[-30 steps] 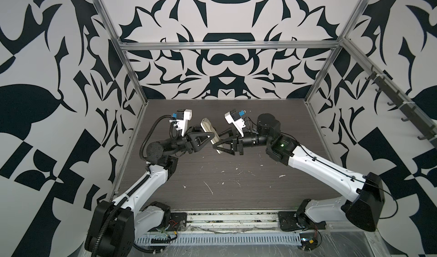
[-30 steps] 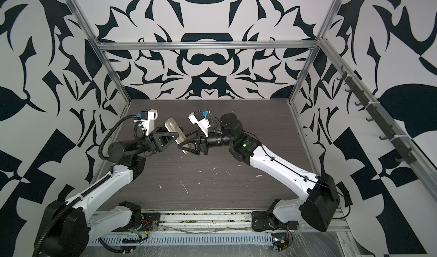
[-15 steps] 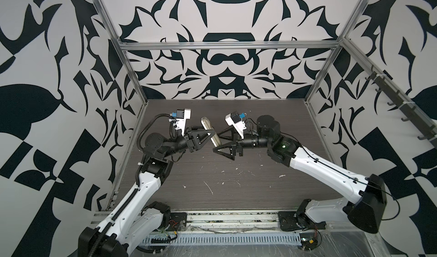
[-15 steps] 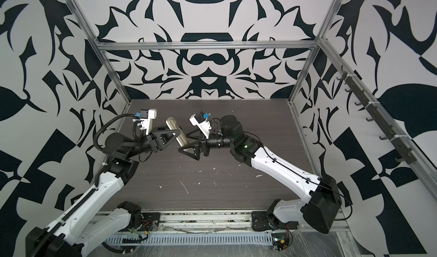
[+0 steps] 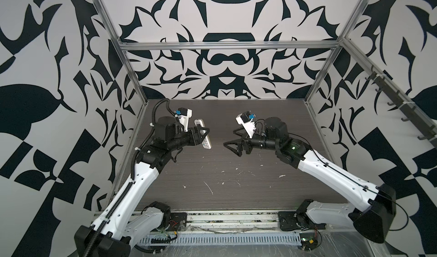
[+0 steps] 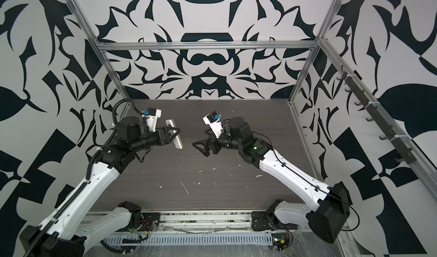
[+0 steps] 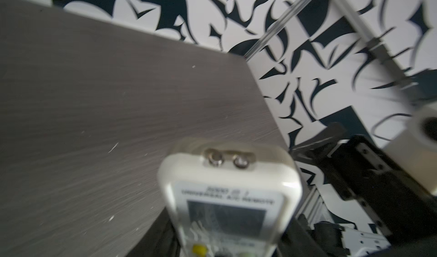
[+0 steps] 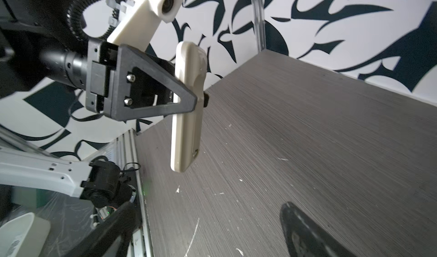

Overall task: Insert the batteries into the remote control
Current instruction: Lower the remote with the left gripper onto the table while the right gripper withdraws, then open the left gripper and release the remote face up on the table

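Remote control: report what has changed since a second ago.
The right gripper let go of the remote control, opened wide and drew back rightward. The left gripper carried the remote leftward, away from it. Unchanged: the left gripper's grip on the remote, the white scraps on the table.

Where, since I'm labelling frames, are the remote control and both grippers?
remote control (image 8: 185,137): right wrist view, lower beige back.
left gripper (image 8: 201,99): right wrist view, between its fingertips.
right gripper (image 5: 229,138): in a top view, between open fingertips.
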Action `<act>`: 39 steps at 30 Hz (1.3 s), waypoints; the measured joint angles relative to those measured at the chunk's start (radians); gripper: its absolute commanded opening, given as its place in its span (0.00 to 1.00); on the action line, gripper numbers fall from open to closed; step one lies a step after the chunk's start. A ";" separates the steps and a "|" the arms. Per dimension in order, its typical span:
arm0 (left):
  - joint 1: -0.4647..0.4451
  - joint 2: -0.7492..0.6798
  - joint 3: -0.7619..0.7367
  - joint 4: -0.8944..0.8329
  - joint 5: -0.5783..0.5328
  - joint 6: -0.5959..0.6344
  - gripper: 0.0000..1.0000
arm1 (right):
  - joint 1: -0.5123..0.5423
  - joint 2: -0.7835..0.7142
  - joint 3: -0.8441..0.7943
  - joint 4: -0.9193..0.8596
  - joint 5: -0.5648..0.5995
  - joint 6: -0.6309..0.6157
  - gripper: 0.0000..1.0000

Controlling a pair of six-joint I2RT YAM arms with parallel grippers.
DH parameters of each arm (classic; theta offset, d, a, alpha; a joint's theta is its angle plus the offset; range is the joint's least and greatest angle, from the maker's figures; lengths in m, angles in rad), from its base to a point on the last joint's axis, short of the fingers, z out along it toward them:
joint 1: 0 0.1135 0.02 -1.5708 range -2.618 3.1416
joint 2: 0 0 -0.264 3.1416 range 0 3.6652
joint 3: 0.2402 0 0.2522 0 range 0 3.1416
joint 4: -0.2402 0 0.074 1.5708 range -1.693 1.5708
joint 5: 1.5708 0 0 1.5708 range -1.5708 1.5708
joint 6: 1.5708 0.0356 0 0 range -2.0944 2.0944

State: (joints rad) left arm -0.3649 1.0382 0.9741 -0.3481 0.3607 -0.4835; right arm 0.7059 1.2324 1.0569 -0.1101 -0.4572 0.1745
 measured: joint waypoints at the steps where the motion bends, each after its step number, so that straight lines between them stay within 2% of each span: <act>1: 0.000 0.020 0.003 -0.032 -0.022 0.009 0.10 | 0.000 0.006 0.000 -0.013 0.018 -0.003 0.98; 10: -0.010 0.206 0.023 -0.246 -0.180 0.036 0.11 | -0.003 0.041 -0.006 -0.109 0.213 -0.043 0.98; 21: -0.109 0.410 0.082 -0.352 -0.345 0.009 0.12 | -0.004 0.114 -0.006 -0.219 0.412 -0.043 0.98; 27: -0.171 0.505 0.115 -0.383 -0.400 -0.013 0.12 | -0.004 0.126 -0.014 -0.233 0.454 -0.037 0.98; 39: -0.207 0.617 0.132 -0.379 -0.426 -0.044 0.13 | -0.004 0.131 -0.030 -0.229 0.465 -0.021 0.98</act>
State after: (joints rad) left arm -0.5720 1.6554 1.1061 -0.7273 -0.0650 -0.5274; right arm 0.7017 1.3636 1.0271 -0.3389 0.0082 0.1532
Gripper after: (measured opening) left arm 0.539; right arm 0.980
